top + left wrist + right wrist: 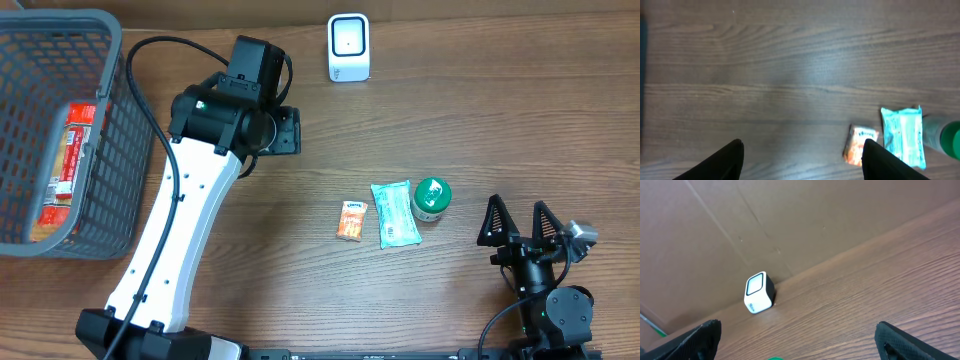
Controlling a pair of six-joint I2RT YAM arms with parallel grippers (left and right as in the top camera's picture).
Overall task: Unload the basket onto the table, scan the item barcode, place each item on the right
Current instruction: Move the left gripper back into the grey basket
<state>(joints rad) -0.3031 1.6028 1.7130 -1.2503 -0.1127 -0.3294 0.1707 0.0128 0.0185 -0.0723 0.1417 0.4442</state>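
Observation:
The white barcode scanner stands at the table's far edge and shows in the right wrist view as scanner. Three items lie mid-table: an orange packet, a teal wipes pack and a green-lidded tub. My left gripper hovers left of the scanner, far from the items. In its wrist view the left gripper is open over bare wood, with the orange packet and teal pack beside its right finger. My right gripper stands open, right of the tub, holding nothing.
A grey mesh basket at the far left holds a red-labelled package. A cardboard wall rises behind the scanner. The left arm's white link crosses the table's left half.

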